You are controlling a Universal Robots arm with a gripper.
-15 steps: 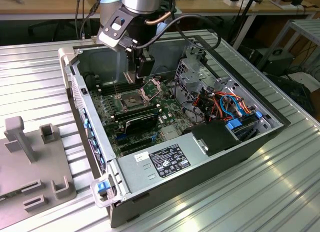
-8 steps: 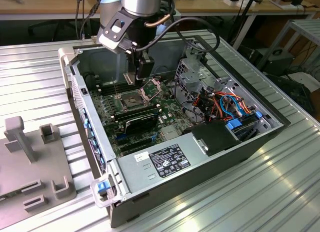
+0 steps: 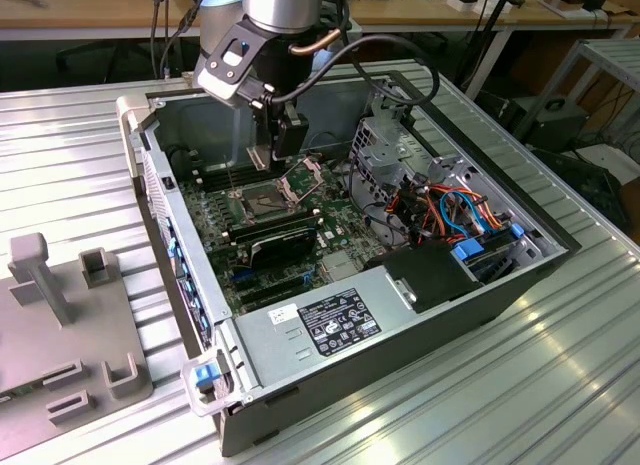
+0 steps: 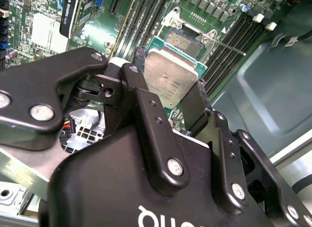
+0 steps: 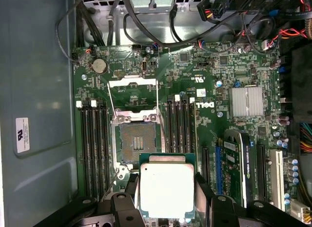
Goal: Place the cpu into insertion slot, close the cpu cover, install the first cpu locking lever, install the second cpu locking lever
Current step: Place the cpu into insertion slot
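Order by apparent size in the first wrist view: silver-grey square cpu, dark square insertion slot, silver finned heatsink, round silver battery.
1. cpu, though it is nearest the camera, so inflated
2. insertion slot
3. heatsink
4. battery

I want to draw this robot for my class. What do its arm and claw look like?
The arm is a shiny silver-grey tube ending in a black wrist with a round pale cap. Thick black cables loop off it. The claw is all black: chunky jointed links, two flat fingers, round silver screws and white lettering on its body.
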